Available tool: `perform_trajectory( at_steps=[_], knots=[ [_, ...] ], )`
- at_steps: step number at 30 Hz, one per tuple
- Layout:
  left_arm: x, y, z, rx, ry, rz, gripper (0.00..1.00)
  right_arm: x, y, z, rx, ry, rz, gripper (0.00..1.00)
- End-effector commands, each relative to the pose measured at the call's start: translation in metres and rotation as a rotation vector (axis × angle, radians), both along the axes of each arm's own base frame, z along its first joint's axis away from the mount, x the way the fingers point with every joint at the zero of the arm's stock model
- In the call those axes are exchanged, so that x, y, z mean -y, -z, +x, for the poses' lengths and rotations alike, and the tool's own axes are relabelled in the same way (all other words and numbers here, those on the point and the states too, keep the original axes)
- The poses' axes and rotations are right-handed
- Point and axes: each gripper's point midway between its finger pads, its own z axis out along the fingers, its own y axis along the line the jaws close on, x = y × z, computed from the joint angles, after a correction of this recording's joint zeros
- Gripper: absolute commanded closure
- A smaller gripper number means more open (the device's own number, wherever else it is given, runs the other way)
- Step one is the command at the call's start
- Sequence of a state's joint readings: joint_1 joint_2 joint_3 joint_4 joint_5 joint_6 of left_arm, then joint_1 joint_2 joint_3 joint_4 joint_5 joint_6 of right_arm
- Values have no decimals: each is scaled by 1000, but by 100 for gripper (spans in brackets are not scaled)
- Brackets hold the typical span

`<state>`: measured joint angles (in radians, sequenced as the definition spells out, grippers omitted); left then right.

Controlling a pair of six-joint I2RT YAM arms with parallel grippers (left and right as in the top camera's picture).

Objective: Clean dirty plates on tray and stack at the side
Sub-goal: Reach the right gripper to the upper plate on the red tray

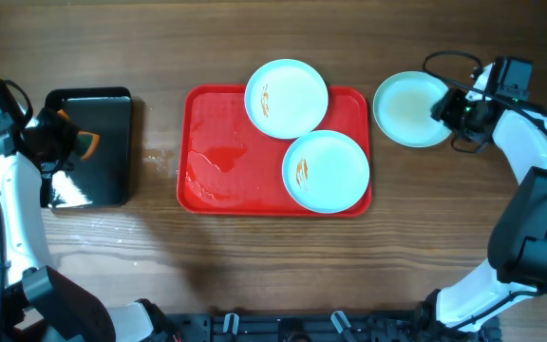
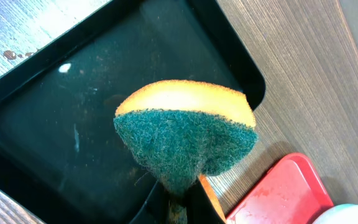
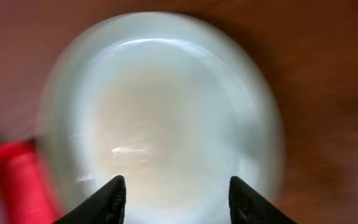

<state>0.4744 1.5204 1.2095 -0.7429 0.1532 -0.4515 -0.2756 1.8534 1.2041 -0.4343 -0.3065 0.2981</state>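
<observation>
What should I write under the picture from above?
Two round pale plates with orange smears wait on the red plastic tray while a third plate rests on the wooden table outside it.

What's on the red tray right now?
The red tray holds two smeared plates: the far plate and the near plate. Its bare left half looks wet. Tray surface beneath them is covered.

I count three plates: one smeared plate (image 1: 287, 98), a second smeared plate (image 1: 326, 171), one plate off the tray. One red tray (image 1: 216, 133), one black tray (image 1: 103, 171), one sponge (image 2: 185, 143).
</observation>
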Motion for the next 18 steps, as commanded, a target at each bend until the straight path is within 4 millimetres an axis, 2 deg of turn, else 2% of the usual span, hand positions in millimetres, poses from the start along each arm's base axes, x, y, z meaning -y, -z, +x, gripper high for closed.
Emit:
perform_trajectory(
  at_steps=[1,3,5,8,9,11,13,15,18],
  knots=[
    [-4,1,0,0,-12,3,96,-74,-49,17,167,-186,439,45],
    [0,0,2,11,-1,-14,96,-100,-74,23,231,-259,551,39],
    [7,-2,7,34,24,-40,96,-126,-89,26,282,-347,580,37],
    [19,-5,13,58,62,-73,96,-166,-94,26,285,-441,540,27],
    [24,-5,15,61,76,-78,96,-181,-91,25,262,-456,506,22],
    [31,-5,17,60,97,-76,96,-200,-84,24,214,-465,413,15],
    [38,-5,20,62,120,-75,96,-211,-79,21,163,-479,284,1],
    [44,-6,23,64,140,-72,96,-215,-77,16,115,-487,164,0],
    [53,-7,27,72,165,-68,96,-211,-87,7,32,-514,-8,0]
  ],
)
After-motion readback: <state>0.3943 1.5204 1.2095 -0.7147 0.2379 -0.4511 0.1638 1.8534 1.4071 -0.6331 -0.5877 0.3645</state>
